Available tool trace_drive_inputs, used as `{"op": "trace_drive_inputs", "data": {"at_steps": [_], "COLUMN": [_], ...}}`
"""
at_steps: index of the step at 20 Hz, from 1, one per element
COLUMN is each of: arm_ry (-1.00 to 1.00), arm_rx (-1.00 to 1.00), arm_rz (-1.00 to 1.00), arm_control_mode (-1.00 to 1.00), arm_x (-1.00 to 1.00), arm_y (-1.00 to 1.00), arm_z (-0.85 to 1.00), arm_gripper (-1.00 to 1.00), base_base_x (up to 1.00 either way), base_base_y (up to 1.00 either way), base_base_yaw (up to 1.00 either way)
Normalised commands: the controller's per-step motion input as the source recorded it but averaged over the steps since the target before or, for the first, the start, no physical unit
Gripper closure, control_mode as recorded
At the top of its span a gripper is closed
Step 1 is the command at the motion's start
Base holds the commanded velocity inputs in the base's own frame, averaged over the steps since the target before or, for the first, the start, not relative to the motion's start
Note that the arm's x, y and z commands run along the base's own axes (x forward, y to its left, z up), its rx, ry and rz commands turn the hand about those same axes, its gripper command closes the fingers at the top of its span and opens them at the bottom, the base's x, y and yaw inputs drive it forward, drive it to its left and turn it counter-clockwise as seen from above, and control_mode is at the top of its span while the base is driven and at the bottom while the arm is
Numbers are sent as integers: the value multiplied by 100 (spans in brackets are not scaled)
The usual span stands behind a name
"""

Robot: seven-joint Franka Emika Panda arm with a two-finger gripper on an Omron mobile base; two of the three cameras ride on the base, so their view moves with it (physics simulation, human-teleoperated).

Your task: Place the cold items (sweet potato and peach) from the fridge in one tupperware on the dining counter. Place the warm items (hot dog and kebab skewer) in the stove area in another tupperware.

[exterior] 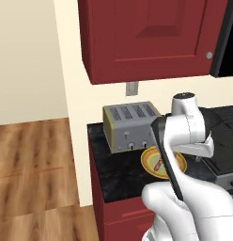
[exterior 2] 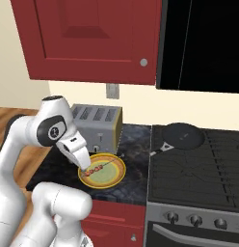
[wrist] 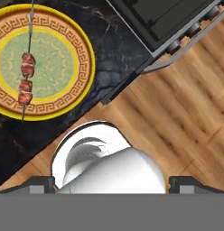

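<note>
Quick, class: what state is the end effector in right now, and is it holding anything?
End effector: open and holding nothing; the kebab skewer lies untouched on the plate.

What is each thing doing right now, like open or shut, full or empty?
Gripper: open, holding nothing.
Kebab skewer: lying flat on the plate.
Plate: on the counter, holding the skewer.
Toaster: slots empty.
Cabinet door: shut.
Pan: on the stove, empty.

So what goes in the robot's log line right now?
claw: open, empty, off to the side of plate | kebab skewer: on plate, beside toaster | step: not grasped
</note>
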Motion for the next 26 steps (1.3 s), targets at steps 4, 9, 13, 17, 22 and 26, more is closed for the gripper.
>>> {"op": "trace_drive_inputs", "data": {"at_steps": [4, 9, 13, 17, 22, 26], "arm_ry": [2, 5, 8, 3, 0, 0], "arm_rx": [0, 0, 0, 0, 0, 0], "arm_rz": [-29, -26, -25, -26, -24, -24], "arm_control_mode": [-100, -100, -100, -100, -100, -100], "arm_x": [8, 2, 3, 1, 0, 0], "arm_y": [4, 0, 0, 0, 0, 0], "arm_z": [0, 0, 0, -1, -7, -5], "arm_gripper": [-100, -100, -100, -100, -100, -100], "base_base_x": [0, 0, 0, 0, 0, 0], "base_base_y": [0, 0, 0, 0, 0, 0], "base_base_yaw": [0, 0, 0, 0, 0, 0]}}
